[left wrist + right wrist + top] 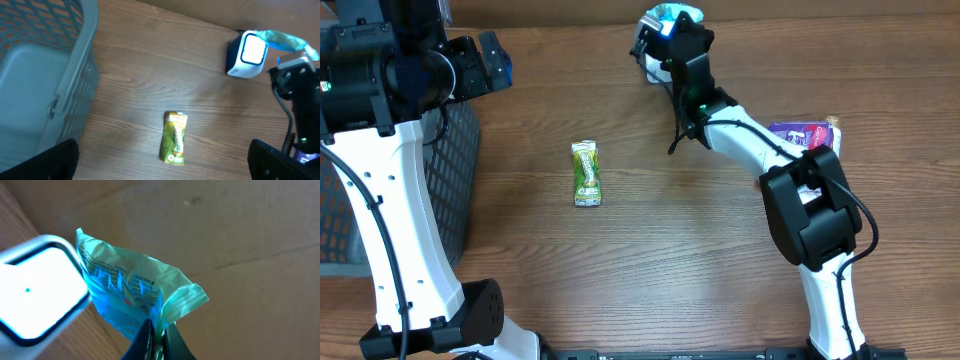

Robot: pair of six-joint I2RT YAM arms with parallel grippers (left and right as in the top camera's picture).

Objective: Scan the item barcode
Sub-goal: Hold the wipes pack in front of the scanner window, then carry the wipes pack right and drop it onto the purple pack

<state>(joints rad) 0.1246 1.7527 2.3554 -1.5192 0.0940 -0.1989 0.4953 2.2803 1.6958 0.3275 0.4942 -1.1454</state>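
Right wrist: packet in clenched right jaws, long axis up-left; left jaws released.

Warm brown with fine darker grain on the table. Lime green and yellow, with a small pale round mark at 1 end, on the snack bar wrapper. Glossy pale teal-blue with fine dark print and a speck of red on the crinkled packet. Glowing white face in a dark navy frame on the scanner. Purple with pale markings on the purple packet. Grey, in an open diamond lattice, on the basket. White shells and black joints on the arms.
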